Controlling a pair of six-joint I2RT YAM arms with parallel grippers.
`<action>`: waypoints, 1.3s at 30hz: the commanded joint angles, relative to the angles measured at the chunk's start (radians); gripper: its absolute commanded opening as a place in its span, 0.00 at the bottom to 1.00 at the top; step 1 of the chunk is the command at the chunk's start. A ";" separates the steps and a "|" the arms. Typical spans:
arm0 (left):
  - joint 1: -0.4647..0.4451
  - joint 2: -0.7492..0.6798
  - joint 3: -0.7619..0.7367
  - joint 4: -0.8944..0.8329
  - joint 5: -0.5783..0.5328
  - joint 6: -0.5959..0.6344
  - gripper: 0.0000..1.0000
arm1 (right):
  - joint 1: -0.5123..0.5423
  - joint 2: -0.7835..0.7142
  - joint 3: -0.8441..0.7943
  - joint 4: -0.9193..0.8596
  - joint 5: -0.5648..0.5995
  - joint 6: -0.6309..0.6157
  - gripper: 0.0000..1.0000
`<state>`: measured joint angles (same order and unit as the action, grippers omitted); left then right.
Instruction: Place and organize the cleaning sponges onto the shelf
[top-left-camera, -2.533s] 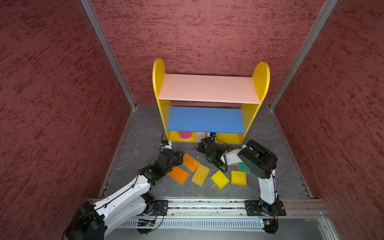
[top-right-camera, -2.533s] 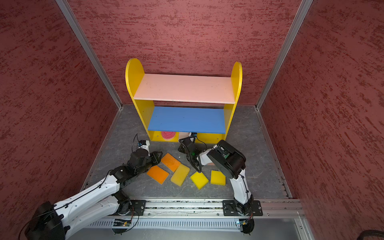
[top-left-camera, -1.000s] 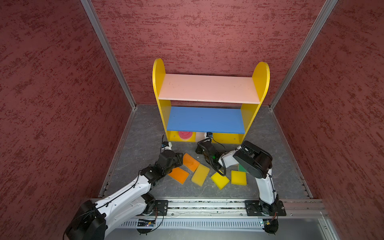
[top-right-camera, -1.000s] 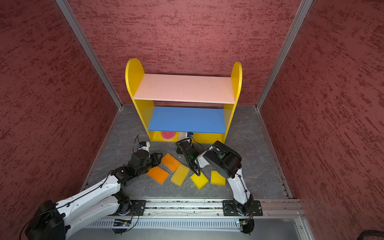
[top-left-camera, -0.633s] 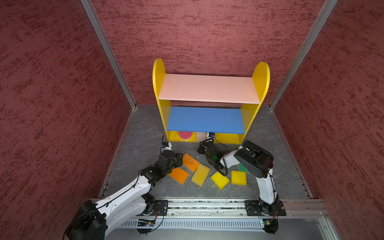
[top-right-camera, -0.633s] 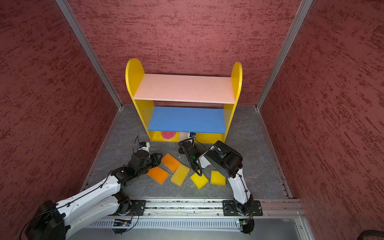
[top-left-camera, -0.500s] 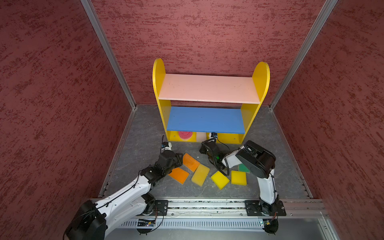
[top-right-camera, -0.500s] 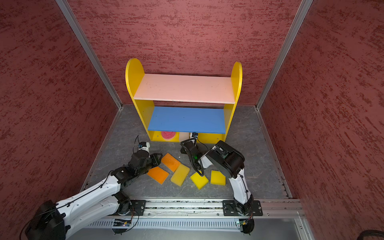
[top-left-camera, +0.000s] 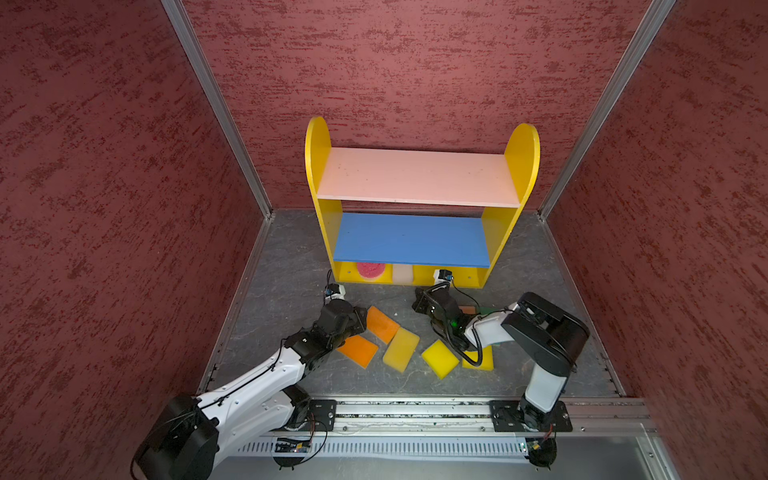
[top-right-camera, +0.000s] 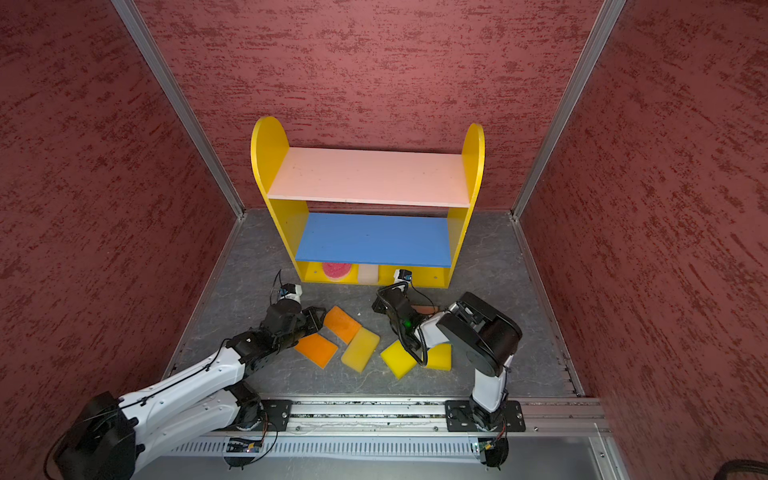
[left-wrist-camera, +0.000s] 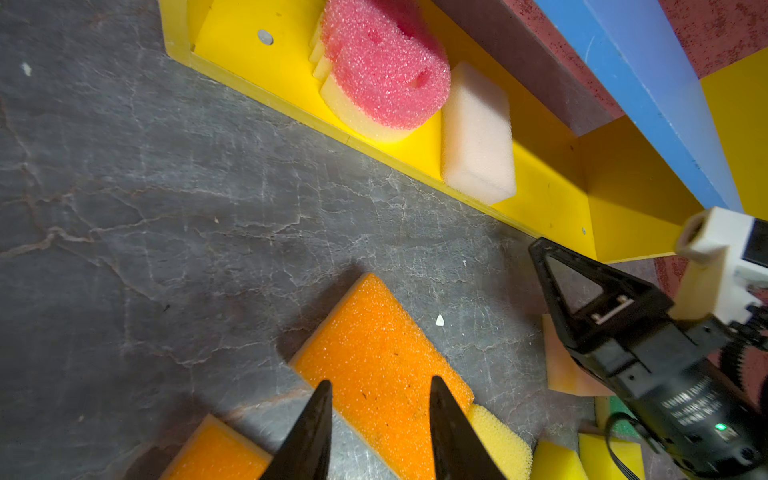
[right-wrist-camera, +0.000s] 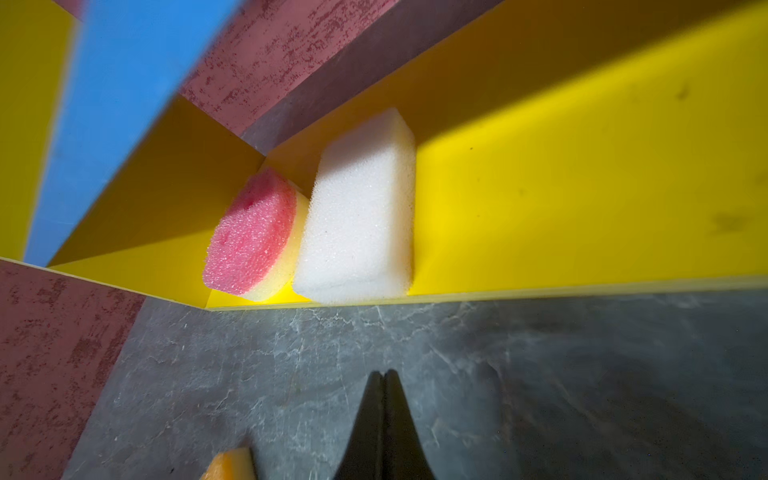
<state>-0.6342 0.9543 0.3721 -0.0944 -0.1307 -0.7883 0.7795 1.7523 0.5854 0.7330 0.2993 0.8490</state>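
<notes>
The shelf (top-left-camera: 415, 178) stands at the back; its yellow base holds the round red-pink sponge (top-left-camera: 370, 269) and an off-white sponge (top-left-camera: 402, 274) side by side. On the floor lie two orange sponges (top-left-camera: 382, 324) (top-left-camera: 358, 350) and three yellow ones (top-left-camera: 401, 349) (top-left-camera: 440, 358) (top-left-camera: 484, 360). My left gripper (left-wrist-camera: 380, 390) is open, low over the upper orange sponge (left-wrist-camera: 374, 353), one finger beyond its edge. My right gripper (right-wrist-camera: 384, 374) is shut and empty, just above the bare floor before the shelf base (right-wrist-camera: 582, 187).
A peach sponge (left-wrist-camera: 561, 365) and a green one (left-wrist-camera: 621, 417) lie partly under the right arm (top-left-camera: 490, 328). The pink and blue boards carry nothing. Red walls close in on three sides, and a metal rail (top-left-camera: 415, 409) runs along the front.
The right gripper has shifted slightly to the right in front of the shelf base, still shut. The left arm and the sponges have barely moved.
</notes>
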 joint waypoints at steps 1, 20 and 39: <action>-0.001 0.043 0.037 0.070 0.037 0.034 0.34 | -0.005 -0.103 -0.009 -0.113 -0.002 0.034 0.05; -0.025 0.531 0.204 0.495 0.176 0.054 0.00 | -0.065 -0.459 -0.226 -0.387 -0.101 0.229 0.00; -0.092 0.815 0.400 0.517 0.031 0.031 0.00 | -0.129 -0.505 -0.323 -0.280 -0.149 0.212 0.00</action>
<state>-0.7185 1.7393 0.7475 0.4232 -0.0441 -0.7692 0.6594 1.2583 0.2729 0.4084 0.1719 1.0439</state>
